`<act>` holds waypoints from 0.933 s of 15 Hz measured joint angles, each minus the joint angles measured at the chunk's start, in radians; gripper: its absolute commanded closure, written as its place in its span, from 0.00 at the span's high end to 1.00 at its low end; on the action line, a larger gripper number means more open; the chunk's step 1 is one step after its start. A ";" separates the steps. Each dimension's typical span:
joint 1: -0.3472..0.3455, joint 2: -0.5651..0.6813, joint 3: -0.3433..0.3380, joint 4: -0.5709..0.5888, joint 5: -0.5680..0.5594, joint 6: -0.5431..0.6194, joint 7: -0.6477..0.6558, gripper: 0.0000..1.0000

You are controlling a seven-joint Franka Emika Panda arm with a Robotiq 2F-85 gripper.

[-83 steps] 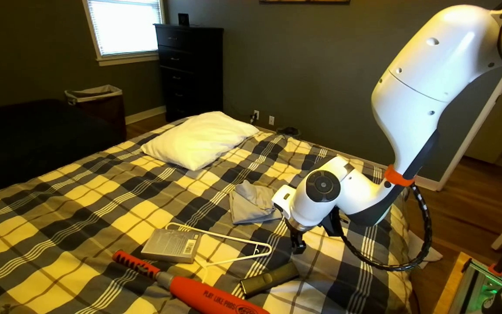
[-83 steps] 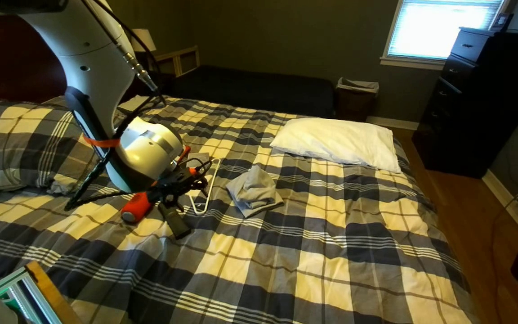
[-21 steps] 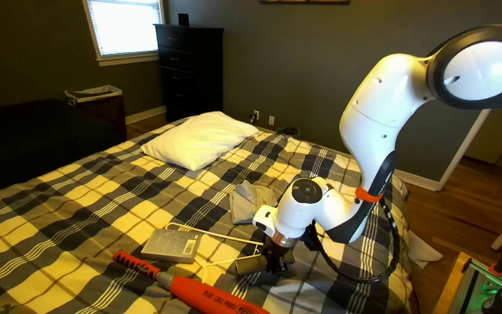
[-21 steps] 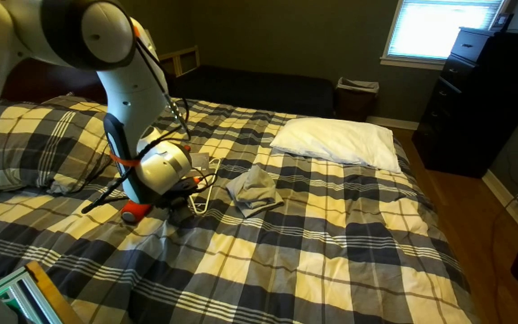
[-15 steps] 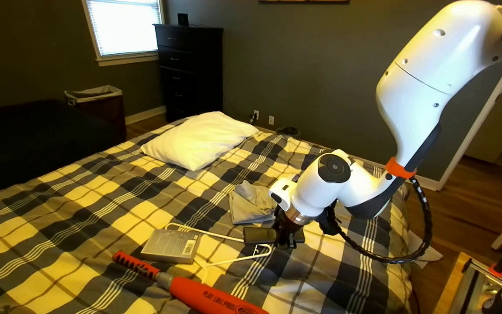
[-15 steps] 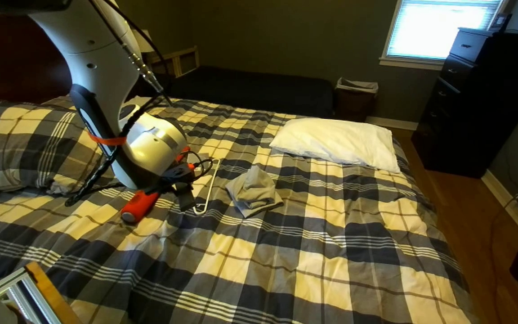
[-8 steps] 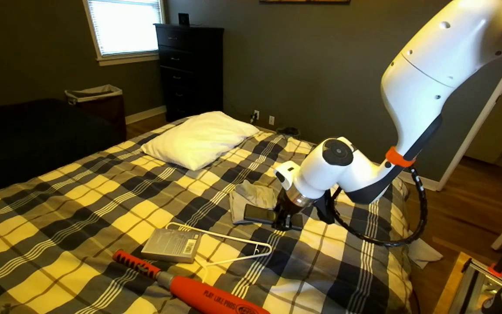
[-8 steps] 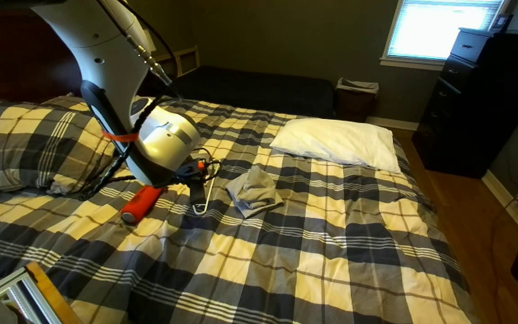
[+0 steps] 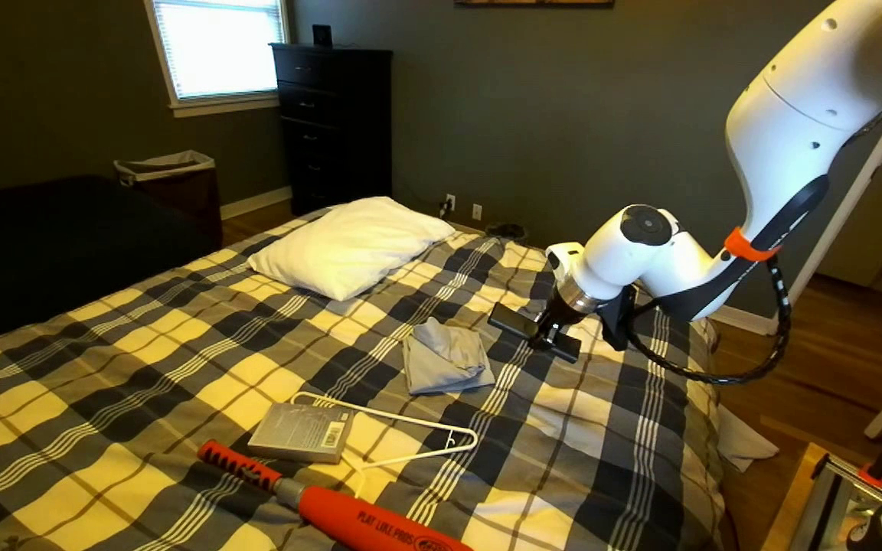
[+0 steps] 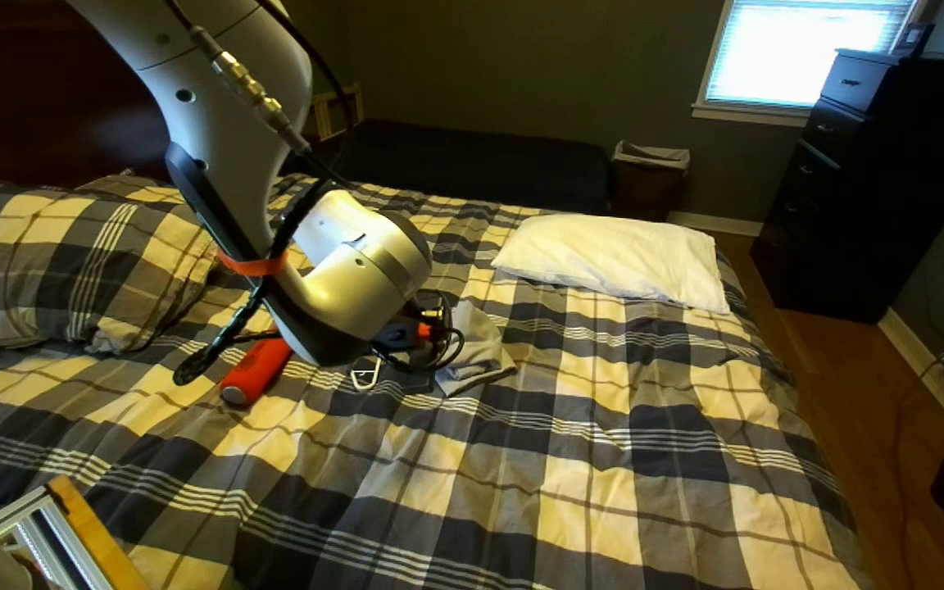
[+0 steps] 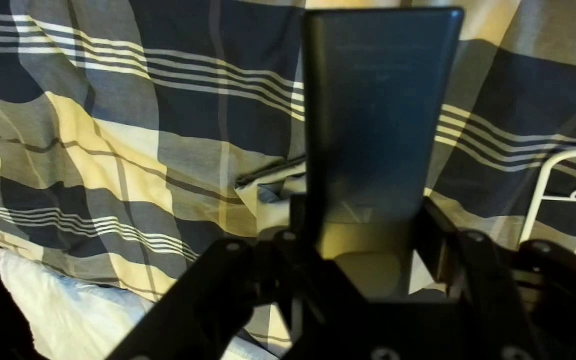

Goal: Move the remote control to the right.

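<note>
The remote control (image 9: pixel 512 321), a dark slim bar, hangs in the air above the bed, tilted, in an exterior view. My gripper (image 9: pixel 543 338) is shut on it near its middle, with an end sticking out on either side. Seen from the wrist, the remote control (image 11: pixel 378 110) stretches up and away between the two fingers of the gripper (image 11: pixel 365 215), its broad face towards the camera. In the exterior view where the arm (image 10: pixel 374 279) is in front, the remote control is mostly hidden behind the wrist and cables.
Below and beside the held bar lies a folded grey cloth (image 9: pixel 449 360) on the plaid bed (image 9: pixel 181 375). Further off are a white hanger (image 9: pixel 418 458), a grey flat box (image 9: pixel 303 430), a red bat (image 9: pixel 364 514) and a white pillow (image 9: pixel 349 245).
Earlier the remote control lay on the bed beside the bat, with my gripper above it. The gripper took hold, lifted it and carried it rightward in both exterior views, past the hanger to the cloth.
</note>
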State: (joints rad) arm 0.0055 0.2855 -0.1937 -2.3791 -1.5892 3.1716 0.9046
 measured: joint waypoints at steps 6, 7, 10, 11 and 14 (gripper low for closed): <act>-0.007 0.010 0.003 0.014 -0.006 0.096 -0.032 0.28; -0.026 0.011 -0.007 0.030 -0.015 0.172 -0.052 0.28; -0.134 0.013 -0.031 0.081 0.029 0.405 -0.134 0.28; -0.166 0.020 -0.044 0.103 0.028 0.477 -0.125 0.28; -0.241 0.077 -0.067 0.194 -0.012 0.658 -0.028 0.53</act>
State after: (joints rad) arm -0.2359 0.3624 -0.2610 -2.1854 -1.6007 3.8292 0.8767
